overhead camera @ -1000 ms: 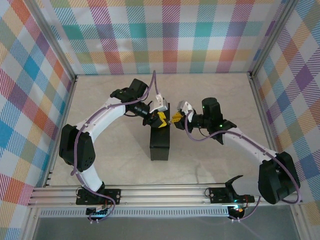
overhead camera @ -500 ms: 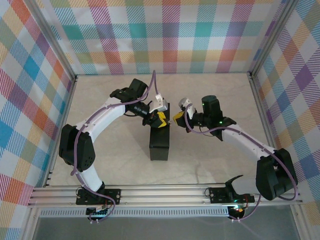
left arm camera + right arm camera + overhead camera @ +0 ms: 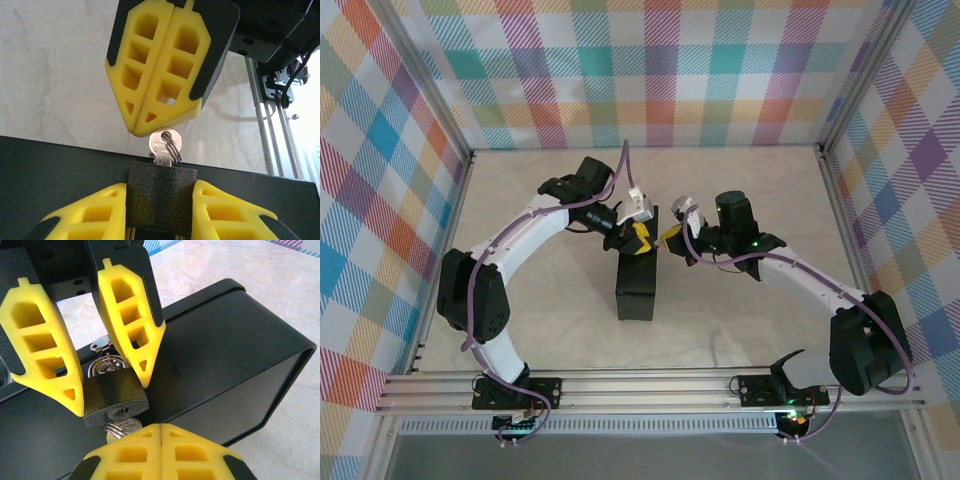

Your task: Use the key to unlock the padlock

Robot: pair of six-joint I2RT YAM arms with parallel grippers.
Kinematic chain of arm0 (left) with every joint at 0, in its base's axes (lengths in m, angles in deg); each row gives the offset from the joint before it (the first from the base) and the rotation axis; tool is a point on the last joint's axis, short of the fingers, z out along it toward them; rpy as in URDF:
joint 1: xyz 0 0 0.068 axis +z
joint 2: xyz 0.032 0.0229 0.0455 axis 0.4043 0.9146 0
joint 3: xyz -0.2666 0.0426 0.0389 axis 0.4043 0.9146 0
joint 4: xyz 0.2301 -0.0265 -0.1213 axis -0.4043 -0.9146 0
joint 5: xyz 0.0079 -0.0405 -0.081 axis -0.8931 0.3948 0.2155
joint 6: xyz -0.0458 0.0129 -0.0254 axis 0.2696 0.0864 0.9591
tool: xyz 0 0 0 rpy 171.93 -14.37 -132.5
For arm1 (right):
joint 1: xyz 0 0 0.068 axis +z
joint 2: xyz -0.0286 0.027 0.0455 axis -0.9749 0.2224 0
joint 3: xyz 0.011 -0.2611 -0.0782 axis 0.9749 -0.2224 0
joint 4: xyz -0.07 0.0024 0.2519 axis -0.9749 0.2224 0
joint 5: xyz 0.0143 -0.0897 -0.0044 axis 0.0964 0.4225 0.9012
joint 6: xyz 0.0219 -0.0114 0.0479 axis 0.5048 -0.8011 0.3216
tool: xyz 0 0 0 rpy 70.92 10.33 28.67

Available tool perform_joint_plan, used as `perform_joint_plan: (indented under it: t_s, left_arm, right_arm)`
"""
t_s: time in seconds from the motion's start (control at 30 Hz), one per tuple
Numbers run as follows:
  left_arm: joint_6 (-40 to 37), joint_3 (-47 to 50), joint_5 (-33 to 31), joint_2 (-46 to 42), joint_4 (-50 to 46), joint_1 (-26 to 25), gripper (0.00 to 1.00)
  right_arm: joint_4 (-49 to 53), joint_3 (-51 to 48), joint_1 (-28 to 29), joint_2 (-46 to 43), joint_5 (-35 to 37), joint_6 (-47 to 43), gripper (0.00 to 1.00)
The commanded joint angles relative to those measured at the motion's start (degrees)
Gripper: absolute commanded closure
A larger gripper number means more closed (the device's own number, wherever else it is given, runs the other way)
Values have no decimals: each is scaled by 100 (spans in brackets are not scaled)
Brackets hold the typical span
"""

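Small dark grey padlock with silvery shackle hangs against the black metal box, clamped on both sides by the left gripper. Thin silvery key sits in its keyhole. Right gripper has its pads pressed together, tips at the key head; cannot tell if it pinches the key.

Box: black, oblong, matte, with rounded corners. Stands at mid-table, long axis running near to far. Sits directly on the surface.

Table: pale, with faint marble-like veining. Carries the box, well apart from every edge.

Walls: plaid panels in teal, orange, purple, yellow and white. Enclose the table at the left, far and right sides.

Rails: silvery slotted aluminium. Run side to side along the near table edge.

Posts: same silvery profile. Rise at the far corners between wall panels.
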Motion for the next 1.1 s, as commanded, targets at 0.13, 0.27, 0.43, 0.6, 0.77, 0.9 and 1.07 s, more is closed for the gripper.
perform_joint_plan:
  t_s: [0.13,0.27,0.43,0.6,0.77,0.9,1.07]
  left_arm:
    - [171,-48,329,-202,261,-41,89]
    - [-149,-218,393,-126,-362,28,89]
    - [-483,-557,617,107,-1048,73,89]
    - [-725,-832,727,301,-1511,84,88]
    - [-745,-804,756,279,-1458,95,88]
    - [-720,-846,751,298,-1425,93,88]
    - [-685,-855,756,289,-1379,92,89]
  right_arm:
    - [40,13,293,-299,8,-164,94]
    - [3,-481,-133,-646,633,-818,74]
    - [-397,-703,-180,-793,818,-1806,72]
    - [-1252,-976,24,-941,827,-2214,73]
    - [-1220,-929,215,-1082,881,-2337,71]
    - [-868,-804,332,-1076,728,-2520,71]
    - [-615,-786,363,-1118,552,-2570,71]
